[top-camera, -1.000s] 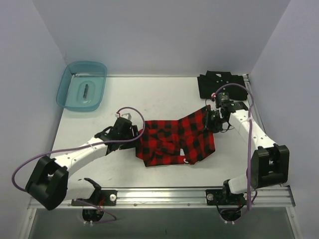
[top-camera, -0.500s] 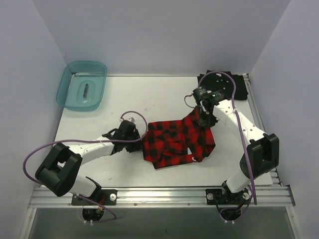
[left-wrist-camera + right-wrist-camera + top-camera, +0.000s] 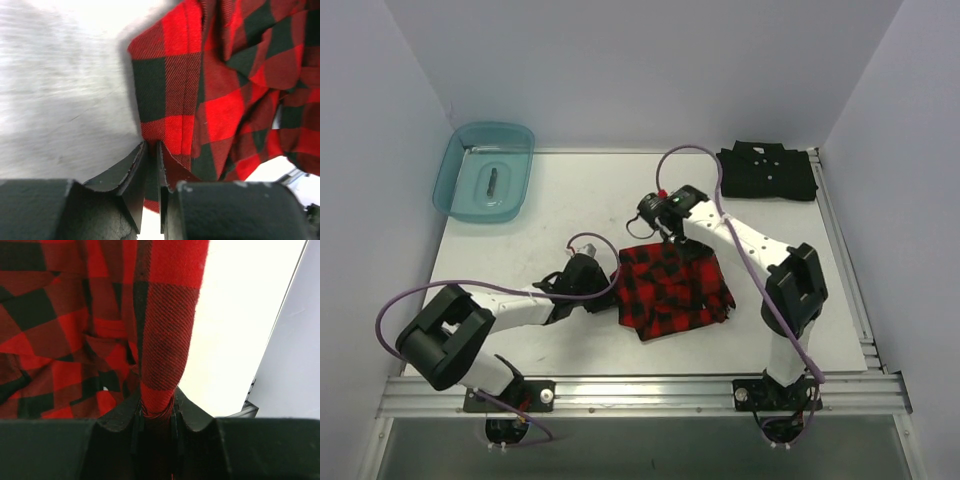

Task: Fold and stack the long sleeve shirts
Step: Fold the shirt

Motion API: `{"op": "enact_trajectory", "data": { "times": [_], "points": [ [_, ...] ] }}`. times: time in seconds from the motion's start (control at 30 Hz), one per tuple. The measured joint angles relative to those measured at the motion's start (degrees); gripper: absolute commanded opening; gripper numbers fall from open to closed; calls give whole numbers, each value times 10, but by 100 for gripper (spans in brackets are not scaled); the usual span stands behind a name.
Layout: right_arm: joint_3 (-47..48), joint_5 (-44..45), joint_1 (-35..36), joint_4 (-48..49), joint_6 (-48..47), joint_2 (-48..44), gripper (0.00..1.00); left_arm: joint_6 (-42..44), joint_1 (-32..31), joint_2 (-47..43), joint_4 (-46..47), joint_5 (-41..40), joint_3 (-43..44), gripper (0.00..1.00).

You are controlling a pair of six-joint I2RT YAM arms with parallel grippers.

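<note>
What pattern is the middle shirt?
The shirt has red and black checks, clearest in left wrist view.

The left arm [image 3: 510,300] lay low and stretched out from its base toward the middle, its forearm nearly level. The left gripper [image 3: 607,284] pointed to the right, and in the wrist view its jaws stood almost together with an edge of the plaid shirt [image 3: 200,100] caught between them. The right arm [image 3: 750,240] rose from its base, bent sharply at the elbow and reached back to the left. The right gripper [image 3: 662,230] pointed down, jaws clamped tight on a gathered fold of the same shirt.
</note>
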Motion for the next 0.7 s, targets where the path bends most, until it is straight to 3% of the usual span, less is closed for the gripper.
{"op": "enact_trajectory", "data": {
  "times": [0.33,0.7],
  "points": [
    [73,42,96,-35,55,113,5,-57,-19,15,85,-6,-32,18],
    [98,49,146,-35,73,178,11,-120,-19,-81,88,-63,-117,17]
  ]
}}
